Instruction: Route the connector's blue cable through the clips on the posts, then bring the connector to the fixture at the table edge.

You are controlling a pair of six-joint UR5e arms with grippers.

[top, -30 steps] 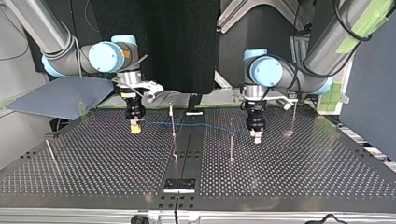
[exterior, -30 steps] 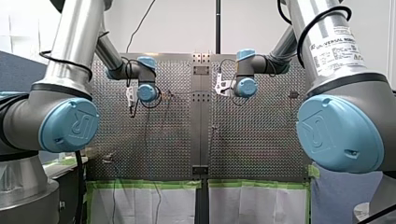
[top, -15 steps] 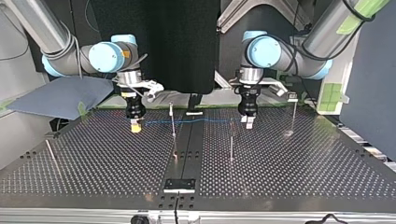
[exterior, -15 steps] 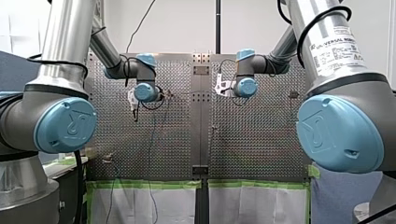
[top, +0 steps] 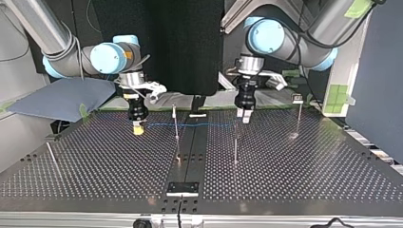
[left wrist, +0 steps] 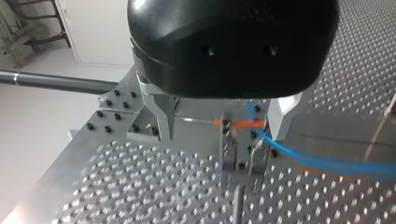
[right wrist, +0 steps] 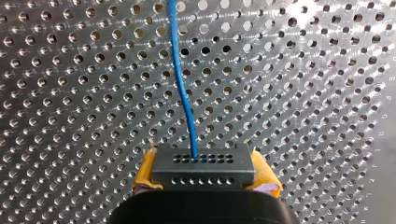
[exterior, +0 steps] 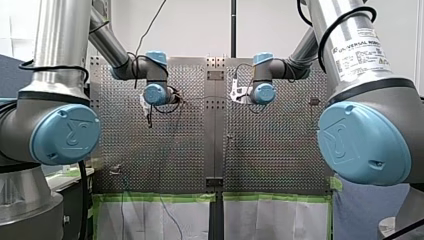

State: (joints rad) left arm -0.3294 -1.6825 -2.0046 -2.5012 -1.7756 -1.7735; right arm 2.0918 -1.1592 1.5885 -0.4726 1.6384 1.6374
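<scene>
One connector (right wrist: 203, 167) is sitting clenched in our right gripper (right wrist: 205, 173); left gripper (left wrist: 223, 131) gaping; we are advising gentle cable (right wrist: 183, 84) tension.

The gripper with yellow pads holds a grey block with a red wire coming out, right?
Nearly. The wire from the grey block is blue, not red; the right wrist view shows it. My right gripper, with yellow pads, does hold the block.
</scene>
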